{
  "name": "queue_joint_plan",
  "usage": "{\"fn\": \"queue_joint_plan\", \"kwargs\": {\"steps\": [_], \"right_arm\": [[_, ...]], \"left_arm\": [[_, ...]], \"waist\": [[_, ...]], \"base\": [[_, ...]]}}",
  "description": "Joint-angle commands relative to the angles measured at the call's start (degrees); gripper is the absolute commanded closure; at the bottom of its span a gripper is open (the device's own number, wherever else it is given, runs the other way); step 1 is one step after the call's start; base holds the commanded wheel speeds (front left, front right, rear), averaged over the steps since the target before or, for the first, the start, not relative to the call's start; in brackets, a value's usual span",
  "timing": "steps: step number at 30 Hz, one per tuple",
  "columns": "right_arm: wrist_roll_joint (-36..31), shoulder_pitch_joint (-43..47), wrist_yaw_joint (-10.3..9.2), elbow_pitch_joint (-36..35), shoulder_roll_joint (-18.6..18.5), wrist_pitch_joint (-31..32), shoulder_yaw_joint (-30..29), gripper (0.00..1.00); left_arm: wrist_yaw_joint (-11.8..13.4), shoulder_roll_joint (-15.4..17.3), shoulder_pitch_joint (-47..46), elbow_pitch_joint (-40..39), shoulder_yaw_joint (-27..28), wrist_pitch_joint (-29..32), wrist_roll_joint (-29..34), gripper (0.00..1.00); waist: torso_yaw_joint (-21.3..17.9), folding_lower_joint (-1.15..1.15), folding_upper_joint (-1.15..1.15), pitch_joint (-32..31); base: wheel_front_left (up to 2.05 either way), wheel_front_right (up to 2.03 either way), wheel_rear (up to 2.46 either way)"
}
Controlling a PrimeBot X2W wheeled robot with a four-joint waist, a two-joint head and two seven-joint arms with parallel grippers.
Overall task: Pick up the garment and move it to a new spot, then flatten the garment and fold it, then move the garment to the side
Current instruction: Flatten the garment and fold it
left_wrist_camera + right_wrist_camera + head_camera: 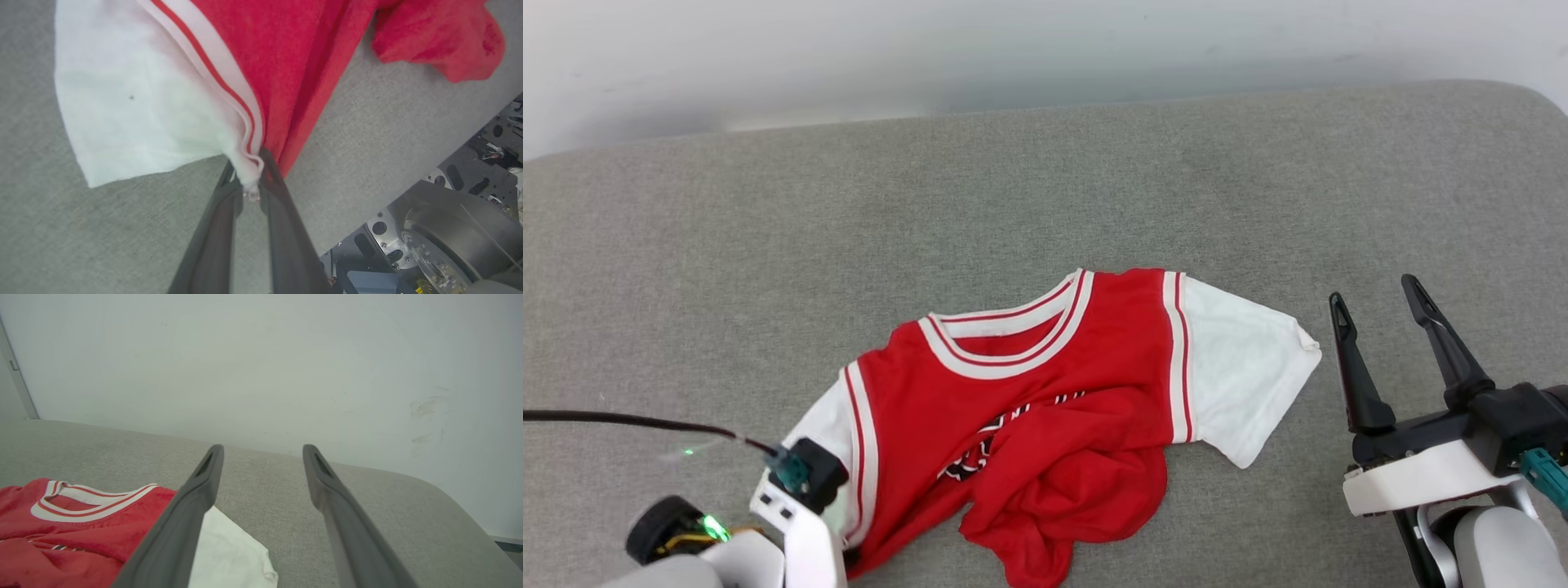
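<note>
The garment is a red jersey with white sleeves and a striped collar, lying crumpled on the grey padded surface, its lower part bunched toward me. In the left wrist view my left gripper is shut on the garment where the white sleeve meets the red-striped seam. In the head view that arm's wrist covers the same near left corner. My right gripper stands open to the right of the white sleeve, clear of the cloth, nothing between its fingers. The garment lies low and left of them.
A pale wall runs behind the surface's far edge. A black cable trails left from my left wrist. The robot's base shows past the surface's near edge. Bare grey surface spreads to the left, back and right.
</note>
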Motion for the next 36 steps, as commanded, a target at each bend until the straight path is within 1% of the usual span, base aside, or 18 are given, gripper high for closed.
{"fn": "queue_joint_plan", "kwargs": {"steps": [1,2,3,6,10,11,12,13,15,17,20,22,24,26,29,30,32,36], "right_arm": [[0.4,0.7,-0.06,0.4,-0.5,-0.1,-0.1,0.0],[0.5,0.8,-0.06,0.6,-0.7,-0.1,-0.1,0.0],[0.5,0.6,-0.06,0.8,-1.0,-0.1,0.0,0.0],[0.2,-0.3,-0.06,1.0,-2.3,-0.1,-0.6,0.0],[0.0,-2.8,-0.05,0.5,-5.3,-0.1,-1.3,0.0],[0.0,-2.8,-0.05,0.5,-5.3,-0.1,-1.3,0.0],[0.9,-6.4,-0.05,1.4,-10.6,2.2,0.7,0.0],[1.9,-8.8,-0.06,2.0,-14.5,6.2,3.8,0.0],[4.6,-11.5,-0.06,2.3,-19.0,12.0,8.5,0.0],[8.5,-14.5,-0.06,2.3,-23.8,18.7,13.7,0.0],[16.5,-19.1,-0.06,2.0,-30.7,29.0,20.8,0.0],[22.2,-21.8,-0.06,1.9,-35.0,36.2,25.9,0.0],[27.9,-24.5,-0.05,1.1,-38.1,43.3,30.3,0.0],[33.2,-27.2,-0.06,0.9,-40.7,49.8,33.3,0.0],[38.9,-30.6,-0.06,2.2,-42.5,56.9,36.8,0.0],[40.3,-31.8,-0.06,3.0,-42.8,58.6,37.7,0.0],[42.3,-33.6,-0.06,5.0,-42.2,60.8,39.0,0.0],[44.4,-36.8,-0.05,10.0,-40.0,61.9,41.3,0.0]], "left_arm": [[0.6,-1.0,1.7,0.6,-0.2,-0.9,-0.1,0.89],[1.0,-1.3,2.2,1.1,-0.1,-2.0,0.0,0.15],[1.6,-1.9,2.6,1.5,0.3,-3.5,0.2,0.0],[3.6,-2.8,3.5,1.6,2.5,-9.5,0.7,0.0],[8.7,-2.8,4.3,0.4,6.0,-18.5,3.1,0.0],[8.7,-2.8,4.3,0.4,6.0,-18.5,3.1,0.0],[14.5,-3.1,6.0,-1.6,9.4,-26.4,4.4,0.0],[17.5,-3.5,6.9,-2.2,11.2,-30.6,5.0,0.0],[20.2,-3.8,8.2,-2.2,12.6,-34.0,5.9,0.0],[22.8,-4.4,9.1,-1.9,14.5,-36.0,7.0,0.0],[26.4,-6.6,11.1,-2.2,17.9,-37.2,9.0,0.0],[28.4,-8.1,12.3,-2.6,21.0,-37.5,11.8,0.0],[29.8,-10.4,14.0,-3.4,24.6,-37.5,15.0,0.0],[30.8,-12.6,16.3,-4.0,28.4,-37.5,18.5,0.0],[31.1,-16.7,19.2,-4.7,33.9,-37.5,23.6,0.0],[30.8,-18.1,20.4,-4.8,35.4,-37.5,25.1,0.0],[30.2,-21.0,22.3,-4.9,38.7,-37.5,28.1,0.0],[26.9,-26.7,25.2,-4.1,44.2,-37.5,32.7,0.0]], "waist": [[0.1,0.0,0.0,-0.3],[0.1,0.0,0.0,-0.5],[0.1,0.0,0.0,-0.8],[0.4,0.0,0.0,-1.5],[1.2,0.0,0.0,-2.3],[1.2,0.0,0.0,-2.3],[2.3,0.0,0.0,-2.5],[2.7,0.0,0.0,-2.5],[3.1,0.0,0.0,-2.3],[3.6,0.0,0.0,-1.9],[4.4,0.0,0.0,-1.1],[5.0,0.0,0.0,-0.2],[5.6,0.0,0.0,0.7],[6.3,0.0,0.0,1.9],[7.4,0.0,0.0,3.8],[7.8,0.0,0.0,4.5],[8.4,0.0,0.0,5.7],[9.5,0.0,0.0,8.2]], "base": [[0.0,0.0,0.0],[0.0,0.0,0.0],[0.0,0.0,0.0],[0.0,0.0,0.0],[0.0,0.0,0.0],[0.0,0.0,0.0],[0.0,0.0,0.0],[0.0,0.0,0.0],[0.0,0.0,0.0],[0.0,0.0,0.0],[0.0,0.0,0.0],[0.0,0.0,0.0],[0.0,0.0,0.0],[0.0,0.0,0.0],[0.0,0.0,0.0],[0.0,0.0,0.0],[0.0,0.0,0.0],[0.0,0.0,0.0]]}}
